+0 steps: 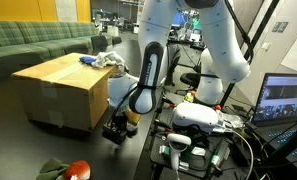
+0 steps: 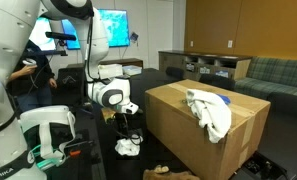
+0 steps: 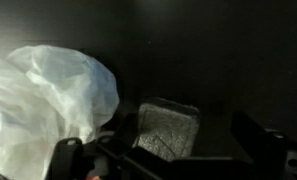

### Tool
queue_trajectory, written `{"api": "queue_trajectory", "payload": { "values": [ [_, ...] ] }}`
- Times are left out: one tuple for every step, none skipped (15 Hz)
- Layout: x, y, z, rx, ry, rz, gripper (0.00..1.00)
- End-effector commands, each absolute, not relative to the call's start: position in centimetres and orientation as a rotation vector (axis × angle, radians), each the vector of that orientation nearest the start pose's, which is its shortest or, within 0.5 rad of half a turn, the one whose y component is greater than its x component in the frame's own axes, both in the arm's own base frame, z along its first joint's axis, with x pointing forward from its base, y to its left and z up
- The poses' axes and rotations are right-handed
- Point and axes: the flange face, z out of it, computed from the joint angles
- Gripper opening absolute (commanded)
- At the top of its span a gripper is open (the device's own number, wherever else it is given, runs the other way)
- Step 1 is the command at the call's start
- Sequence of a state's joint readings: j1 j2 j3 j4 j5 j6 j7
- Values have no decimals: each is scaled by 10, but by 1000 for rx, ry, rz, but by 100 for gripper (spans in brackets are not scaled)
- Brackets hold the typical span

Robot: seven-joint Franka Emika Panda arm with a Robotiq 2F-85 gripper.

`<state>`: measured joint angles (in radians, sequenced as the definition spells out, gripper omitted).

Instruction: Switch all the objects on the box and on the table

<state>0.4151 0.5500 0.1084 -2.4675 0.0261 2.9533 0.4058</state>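
Down beside the box [image 2: 188, 140], jaws stand apart, gripping nothing (wrist view), over the bench [image 3: 218, 60], white cloth [image 3: 48, 100] near a flat block [image 3: 168, 128]; another cloth [image 2: 210, 110] drapes the box top.

Crumpled white cloth [image 2: 210, 112] and blue item [image 1: 88, 59] atop tan cardboard box [image 2: 173, 130]; smaller white wad [image 2: 128, 147] on dark table [image 2: 103, 160].

Panda arm [image 1: 153, 55] bent fwd & down, elbow high, wrist low; gripper [image 1: 116, 128] pts straight down, jaws spread wide, nothing held.
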Motion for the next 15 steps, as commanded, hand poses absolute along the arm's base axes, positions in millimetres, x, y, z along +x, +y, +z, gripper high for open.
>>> {"api": "queue_trajectory", "payload": {
  "values": [
    [388, 226, 77, -3102, -165, 87, 100],
    [389, 226, 80, -3112, -183, 76, 100],
    [390, 226, 83, -3116, -197, 63, 100],
    [392, 224, 86, -3125, -208, 46, 100],
    [393, 224, 87, -3130, -215, 37, 100],
    [393, 225, 85, -3138, -227, 35, 100],
    [393, 226, 83, -3143, -238, 37, 100],
    [392, 226, 81, -3147, -249, 42, 100],
    [392, 226, 81, -3151, -253, 41, 100],
    [392, 226, 82, -3148, -253, 45, 75],
    [393, 226, 85, -3153, -255, 38, 74],
    [393, 227, 88, -3146, -265, 41, 68],
    [394, 227, 91, -3144, -278, 41, 58],
    [395, 228, 96, -3139, -298, 41, 51],
    [395, 229, 99, -3133, -316, 43, 44]
  ]
}}
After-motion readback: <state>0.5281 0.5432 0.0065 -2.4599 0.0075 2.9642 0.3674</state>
